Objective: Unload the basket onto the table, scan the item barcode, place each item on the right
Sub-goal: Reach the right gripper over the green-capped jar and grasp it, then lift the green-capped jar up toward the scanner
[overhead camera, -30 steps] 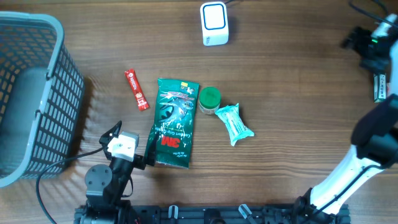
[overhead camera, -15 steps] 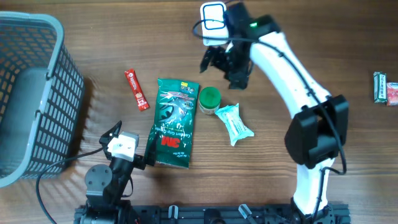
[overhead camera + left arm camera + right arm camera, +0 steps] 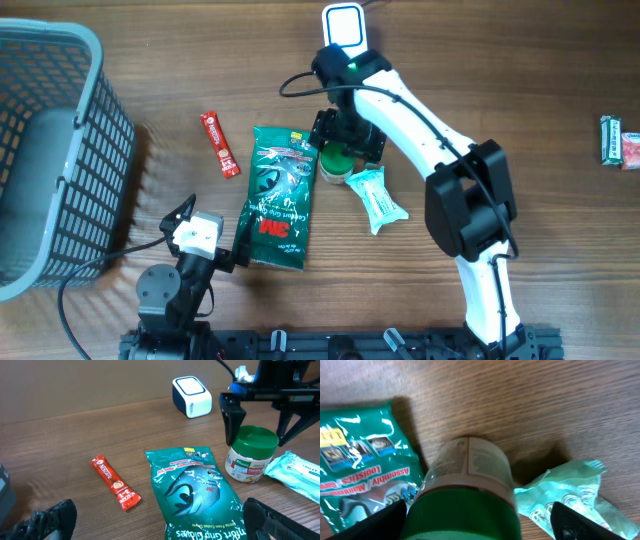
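Jaws of the right gripper (image 3: 345, 140) stand apart astride the green-lidded jar (image 3: 250, 454), which stands upright on the desk (image 3: 500, 60) between the green packet (image 3: 283, 195) and the wipes pack (image 3: 377, 197), with the scanner (image 3: 344, 37) just beyond.

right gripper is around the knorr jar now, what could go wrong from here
1. The right gripper straddles the Knorr jar, which sits close between the 3M glove pack and the wipes pack; a finger may pinch a pack edge.
2. The jar is round and glossy, so it might slip or twist when lifted.
3. No barcode shows yet; it may end up facing away from the scanner.
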Available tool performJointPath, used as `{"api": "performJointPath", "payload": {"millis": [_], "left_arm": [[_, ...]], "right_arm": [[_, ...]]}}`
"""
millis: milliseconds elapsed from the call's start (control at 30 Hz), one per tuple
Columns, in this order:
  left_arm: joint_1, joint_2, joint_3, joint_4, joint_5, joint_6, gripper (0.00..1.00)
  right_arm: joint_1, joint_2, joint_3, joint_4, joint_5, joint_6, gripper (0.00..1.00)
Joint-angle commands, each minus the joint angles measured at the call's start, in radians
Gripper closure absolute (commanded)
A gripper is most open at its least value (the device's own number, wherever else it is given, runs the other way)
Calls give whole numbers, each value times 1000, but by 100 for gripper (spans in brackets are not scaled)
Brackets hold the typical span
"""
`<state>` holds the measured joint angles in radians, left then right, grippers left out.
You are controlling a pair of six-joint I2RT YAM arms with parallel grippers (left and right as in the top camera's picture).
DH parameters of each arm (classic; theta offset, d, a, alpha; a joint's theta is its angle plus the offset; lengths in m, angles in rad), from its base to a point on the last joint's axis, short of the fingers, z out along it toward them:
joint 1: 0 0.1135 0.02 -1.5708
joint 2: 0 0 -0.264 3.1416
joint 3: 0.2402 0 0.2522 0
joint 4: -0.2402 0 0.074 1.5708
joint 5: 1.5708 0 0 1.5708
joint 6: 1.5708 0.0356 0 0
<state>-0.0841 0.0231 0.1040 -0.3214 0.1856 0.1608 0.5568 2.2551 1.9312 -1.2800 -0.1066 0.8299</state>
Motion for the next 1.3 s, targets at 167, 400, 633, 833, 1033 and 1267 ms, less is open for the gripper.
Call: {"api": "performJointPath", "payload": {"millis": [167, 400, 633, 833, 1033, 1267], "left_arm": [[-3, -3, -5, 1, 15, 15, 0], [-3, -3, -5, 1, 15, 15, 0], [-3, -3, -5, 1, 15, 15, 0], [-3, -3, -5, 1, 15, 15, 0], [-3, -3, -5, 1, 15, 15, 0], [-3, -3, -5, 1, 15, 15, 0]], "right_arm": [[16, 22, -9, -59, 22, -232, 45], [5, 21, -7, 55, 129, -1019, 0], [9, -15, 54, -95, 177, -853, 0], [8, -127, 61, -106, 48, -446, 0], [5, -148, 58, -142, -6, 431, 0], [5, -124, 56, -77, 82, 741, 0]]}}
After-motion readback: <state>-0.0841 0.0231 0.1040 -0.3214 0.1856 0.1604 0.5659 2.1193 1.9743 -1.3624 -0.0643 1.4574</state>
